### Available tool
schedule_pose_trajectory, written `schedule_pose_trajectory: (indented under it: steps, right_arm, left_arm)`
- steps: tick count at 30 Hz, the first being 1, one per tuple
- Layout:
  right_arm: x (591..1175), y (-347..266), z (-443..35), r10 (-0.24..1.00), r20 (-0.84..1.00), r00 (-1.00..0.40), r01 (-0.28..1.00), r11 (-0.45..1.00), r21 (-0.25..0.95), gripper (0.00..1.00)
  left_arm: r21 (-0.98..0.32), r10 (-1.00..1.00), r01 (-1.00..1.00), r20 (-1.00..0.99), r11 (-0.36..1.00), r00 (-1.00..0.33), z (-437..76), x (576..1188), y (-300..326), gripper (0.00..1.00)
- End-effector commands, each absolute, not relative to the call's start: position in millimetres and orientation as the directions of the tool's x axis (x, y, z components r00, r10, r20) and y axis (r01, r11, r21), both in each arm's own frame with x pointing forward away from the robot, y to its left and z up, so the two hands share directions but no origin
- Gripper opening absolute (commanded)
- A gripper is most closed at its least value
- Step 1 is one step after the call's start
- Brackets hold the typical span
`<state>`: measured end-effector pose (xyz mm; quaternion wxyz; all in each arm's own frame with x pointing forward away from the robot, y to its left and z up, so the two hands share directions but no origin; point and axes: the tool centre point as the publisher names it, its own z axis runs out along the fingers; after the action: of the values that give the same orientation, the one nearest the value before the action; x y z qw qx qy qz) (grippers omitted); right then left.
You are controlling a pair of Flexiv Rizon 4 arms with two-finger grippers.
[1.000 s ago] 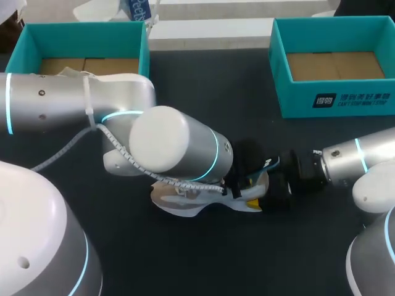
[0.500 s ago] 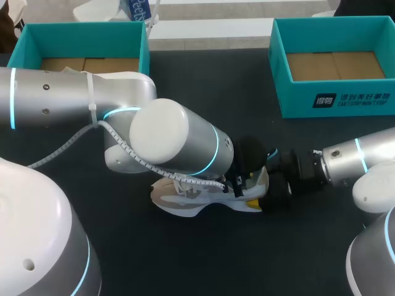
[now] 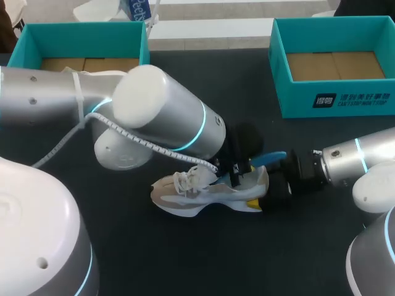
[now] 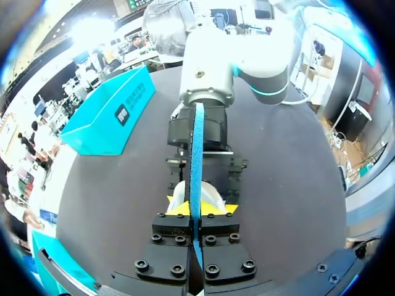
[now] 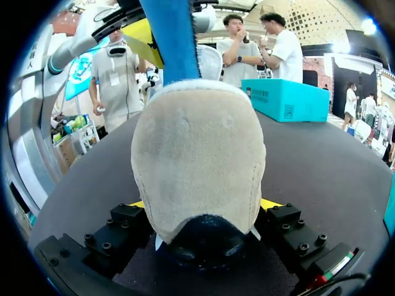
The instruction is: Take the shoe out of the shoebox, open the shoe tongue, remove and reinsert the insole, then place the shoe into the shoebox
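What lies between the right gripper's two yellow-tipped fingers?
The beige heel of the pale sneaker, touched from both sides; the right wrist view shows it.

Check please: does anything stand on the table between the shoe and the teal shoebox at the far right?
Nothing visible lies on the table between the shoe and that shoebox. The right gripper is shut on the shoe's heel, and the left gripper holds the blue insole above it.
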<state>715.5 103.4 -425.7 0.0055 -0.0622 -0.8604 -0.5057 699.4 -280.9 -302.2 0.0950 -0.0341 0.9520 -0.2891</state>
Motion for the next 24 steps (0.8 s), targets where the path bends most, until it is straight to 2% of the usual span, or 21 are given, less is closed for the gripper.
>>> schedule_pose_trajectory:
  steps: [1, 12, 24]
  right_arm:
    - [716, 108, -437, 0.102, 0.074, -0.992, 0.114, 0.483, 0.868, 0.00]
    - [716, 108, -437, 0.102, 0.074, -0.992, 0.114, 0.483, 0.868, 0.00]
    - [716, 108, -437, 0.102, 0.074, -0.992, 0.114, 0.483, 0.868, 0.00]
  left_arm:
    - [-0.562, -0.074, -0.016, -0.081, 0.827, -0.994, -292, 702, -278, 0.00]
    - [-0.637, 0.013, -0.045, 0.086, 0.769, -0.996, -240, 697, -289, 0.00]
    - [-0.769, 0.085, -0.037, 0.119, 0.638, -0.989, -162, 686, -304, 0.00]
